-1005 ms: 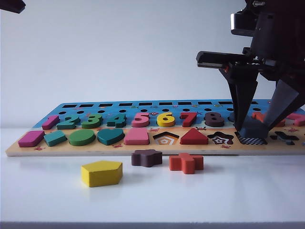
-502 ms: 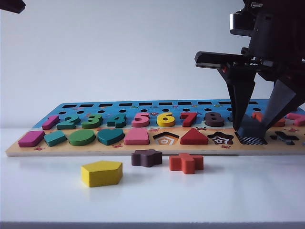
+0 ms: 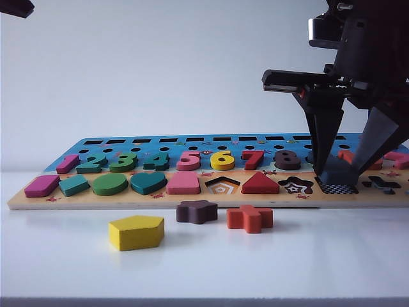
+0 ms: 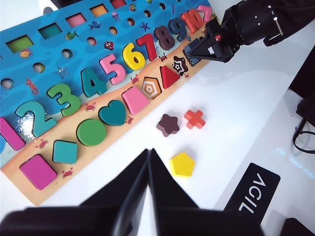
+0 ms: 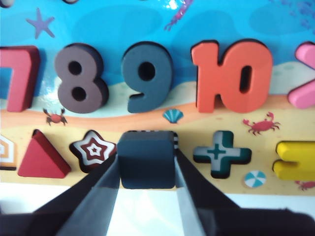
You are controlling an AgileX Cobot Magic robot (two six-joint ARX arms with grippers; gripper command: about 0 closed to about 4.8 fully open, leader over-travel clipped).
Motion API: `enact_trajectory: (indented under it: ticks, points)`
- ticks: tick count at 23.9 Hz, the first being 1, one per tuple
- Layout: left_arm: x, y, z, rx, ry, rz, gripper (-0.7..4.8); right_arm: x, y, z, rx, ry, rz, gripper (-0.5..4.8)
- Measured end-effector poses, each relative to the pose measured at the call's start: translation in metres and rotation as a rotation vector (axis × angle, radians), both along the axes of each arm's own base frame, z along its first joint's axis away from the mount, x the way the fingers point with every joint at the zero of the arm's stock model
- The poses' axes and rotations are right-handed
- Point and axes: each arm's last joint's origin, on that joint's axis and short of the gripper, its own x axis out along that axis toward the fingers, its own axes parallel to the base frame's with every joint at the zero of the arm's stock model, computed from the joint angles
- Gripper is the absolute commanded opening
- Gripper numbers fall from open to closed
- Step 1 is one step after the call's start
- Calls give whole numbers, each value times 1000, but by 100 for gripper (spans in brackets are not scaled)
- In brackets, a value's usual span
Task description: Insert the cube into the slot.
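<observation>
The cube (image 5: 146, 160) was held over the slot (image 3: 339, 188), whose checkered bottom could be seen just under and behind it, between the star-shaped recess (image 5: 92, 149) and the cross-shaped recess (image 5: 218, 153) of the puzzle board (image 3: 128, 198); whether it was already seated could not be told. Against the frames of a second and half a second before, nothing was seen to have shifted: cube, arm and loose pieces were found in the same places. The right gripper (image 5: 146, 172) was closed partway on the cube, its two fingers (image 5: 98, 196) pressed against opposite sides of it. The left gripper (image 4: 147, 191) was kept high over the counter (image 3: 204, 268), well apart from the board, its fingers brought together on nothing. The yellow pentagon (image 3: 136, 231), the brown star block (image 3: 196, 212) and the orange cross (image 3: 249, 218) lay on the counter just in front of the board.
</observation>
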Motion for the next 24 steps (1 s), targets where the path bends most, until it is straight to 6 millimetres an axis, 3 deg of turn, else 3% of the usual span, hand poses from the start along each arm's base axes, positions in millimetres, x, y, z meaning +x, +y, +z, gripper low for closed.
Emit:
enact_trajectory:
  ticks: [24]
  points:
    - [0,0,0,0,0,0,10,1,2,-6,-16,35,4,8]
